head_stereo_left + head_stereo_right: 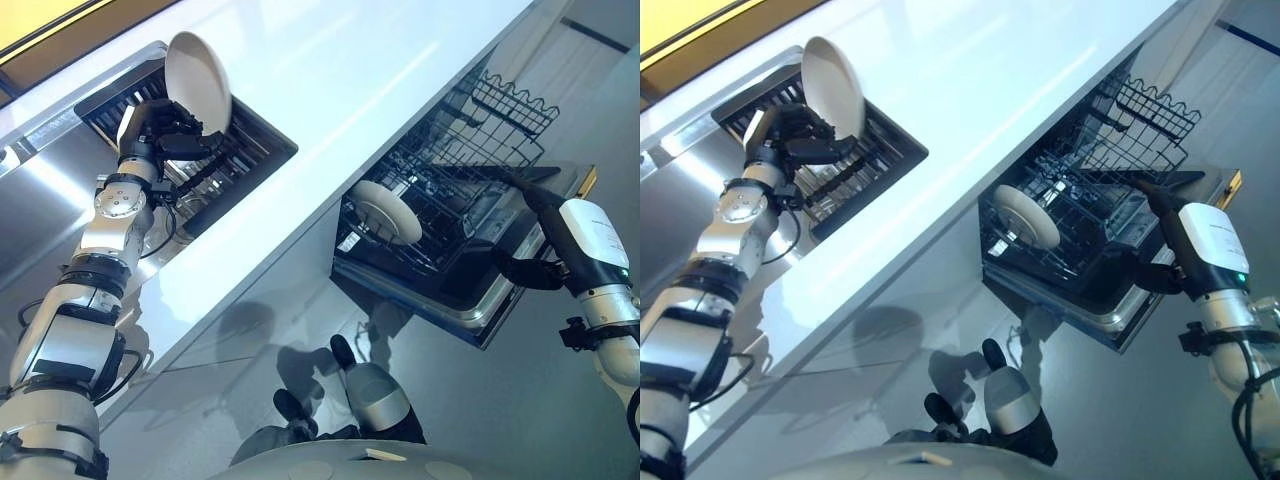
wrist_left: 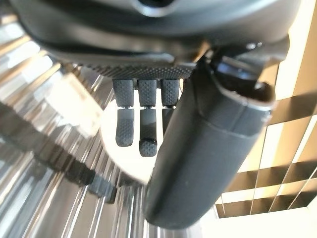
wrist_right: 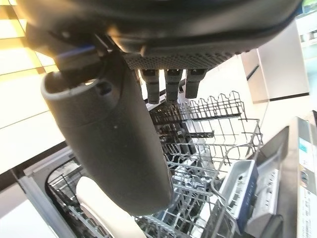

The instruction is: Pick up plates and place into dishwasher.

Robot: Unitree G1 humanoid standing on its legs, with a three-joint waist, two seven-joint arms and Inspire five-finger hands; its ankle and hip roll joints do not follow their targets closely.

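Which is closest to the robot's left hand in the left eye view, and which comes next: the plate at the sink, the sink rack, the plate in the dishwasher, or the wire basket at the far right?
From the left hand:
1. Plate at the sink, right by that hand.
2. Sink rack, just below the hand.
3. Dishwasher plate, standing in the lower rack, mid-view.
4. Wire basket, upper right, farthest.

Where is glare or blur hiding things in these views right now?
Left eye view: strong glare washes out the glossy white countertop; the round white plate by the left hand stays readable. Left wrist view: the thumb is close and soft, metal sink rack bars streaked and blurred. Right wrist view: right hand dark, wire dishwasher rack sharp.
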